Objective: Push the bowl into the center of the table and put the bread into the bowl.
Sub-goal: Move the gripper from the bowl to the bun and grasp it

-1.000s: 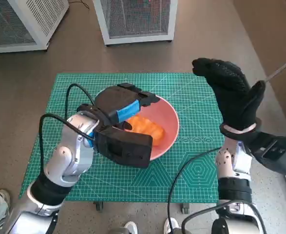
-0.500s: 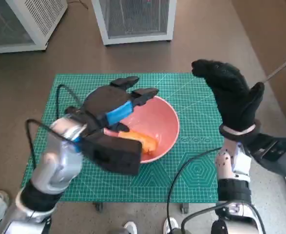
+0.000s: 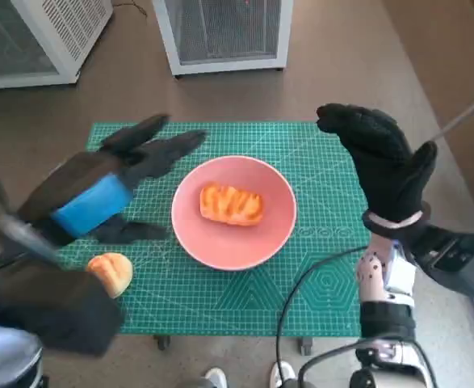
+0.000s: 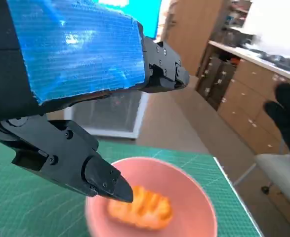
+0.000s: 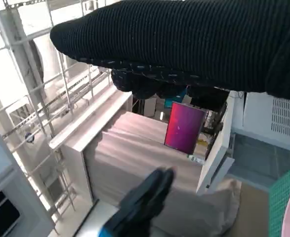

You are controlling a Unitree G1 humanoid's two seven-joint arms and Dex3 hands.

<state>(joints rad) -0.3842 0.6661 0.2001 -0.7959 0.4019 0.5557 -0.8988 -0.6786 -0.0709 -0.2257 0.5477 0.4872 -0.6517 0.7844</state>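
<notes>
The left hand's fingers (image 3: 152, 145) are spread apart and hold nothing. They point out over the green mat (image 3: 317, 194), up above it. The left hand (image 3: 99, 190) looks blurry in the head view, with blue tape on its back. In the left wrist view the black fingers (image 4: 98, 175) are sharp and close, and they hang above the bowl without touching it.

The right hand (image 3: 382, 166) is raised over the right side of the table. Its glove fingers lie close together and a bit bent, and nothing is in them. The right wrist view shows only the glove (image 5: 194, 44) as a dark band, so that view cannot tell how the fingers lie. It does show the blurry left hand (image 5: 140, 202) far off, and white wire racks (image 5: 46, 108) and a purple screen (image 5: 185, 127) that the head view does not show.

The pink bowl (image 3: 220, 242) sits near the middle of the mat. A piece of orange bread (image 3: 231, 204) lies inside the bowl. The left wrist view shows it there too.

Only the head view shows a second round bun (image 3: 111, 272). It lies on the mat near the front left edge, well apart from the bowl. Two white cabinets (image 3: 220, 32) stand on the floor behind the table.
</notes>
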